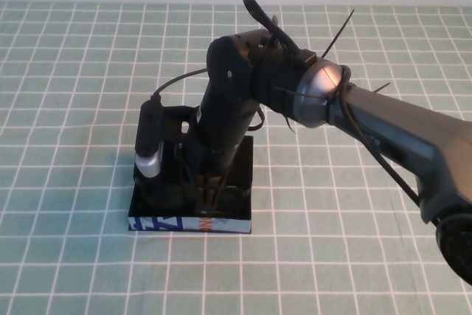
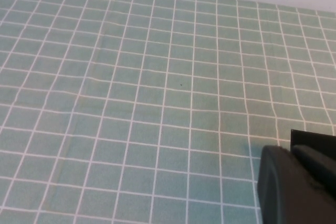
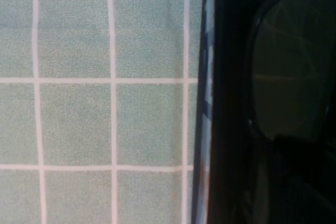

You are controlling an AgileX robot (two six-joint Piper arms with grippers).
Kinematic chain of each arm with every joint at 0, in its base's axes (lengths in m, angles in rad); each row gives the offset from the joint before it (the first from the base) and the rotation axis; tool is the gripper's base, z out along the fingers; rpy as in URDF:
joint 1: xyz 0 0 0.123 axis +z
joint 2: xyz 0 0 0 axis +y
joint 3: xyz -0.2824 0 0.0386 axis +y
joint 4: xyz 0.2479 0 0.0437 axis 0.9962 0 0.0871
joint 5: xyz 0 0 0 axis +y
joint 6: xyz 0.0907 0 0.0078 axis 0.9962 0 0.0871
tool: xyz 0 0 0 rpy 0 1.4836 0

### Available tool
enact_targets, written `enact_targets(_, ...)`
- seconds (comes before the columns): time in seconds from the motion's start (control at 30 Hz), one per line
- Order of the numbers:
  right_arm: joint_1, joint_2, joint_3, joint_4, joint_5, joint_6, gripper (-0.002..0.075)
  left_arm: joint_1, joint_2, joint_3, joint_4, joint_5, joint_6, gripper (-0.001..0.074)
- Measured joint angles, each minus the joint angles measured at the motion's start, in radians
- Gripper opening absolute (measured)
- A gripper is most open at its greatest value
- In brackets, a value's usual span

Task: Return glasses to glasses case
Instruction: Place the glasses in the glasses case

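Observation:
The glasses case point(image 1: 190, 223) lies open on the green checked cloth, its blue-and-white side with the orange mark facing the front. My right gripper point(image 1: 208, 191) reaches down into the case, and the arm hides most of the inside. In the right wrist view the case wall point(image 3: 223, 98) runs upright, and a lens of the black glasses point(image 3: 286, 72) shows inside the case. My left gripper point(image 2: 299, 187) shows only as a black shape over bare cloth, away from the case. It is out of the high view.
The green cloth with a white grid point(image 1: 88, 71) covers the whole table. The right arm's grey forearm point(image 1: 398, 138) crosses from the right side. A black cable point(image 1: 177, 79) loops beside the wrist.

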Motion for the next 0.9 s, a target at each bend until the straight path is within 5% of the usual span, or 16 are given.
enact_targets(0.2, 0.000, 0.000, 0.000, -0.004, -0.019, 0.013, 0.0176, 0.000, 0.000, 0.006, -0.026, 0.020, 0.115, -0.0001)
enact_targets(0.43, 0.000, 0.000, 0.000, -0.032, -0.043, 0.019, 0.0204, 0.000, 0.000, 0.133, -0.276, -0.015, 0.462, -0.0001)
enact_targets(0.7, -0.020, -0.010, -0.067, -0.038, -0.060, 0.093, 0.0030, 0.000, 0.078, 0.400, -0.782, -0.167, 0.891, -0.0001)
enact_targets(0.9, -0.088, -0.010, -0.090, -0.013, -0.156, 0.291, -0.0008, 0.000, 0.247, 0.533, -1.074, -0.293, 1.224, -0.0001)
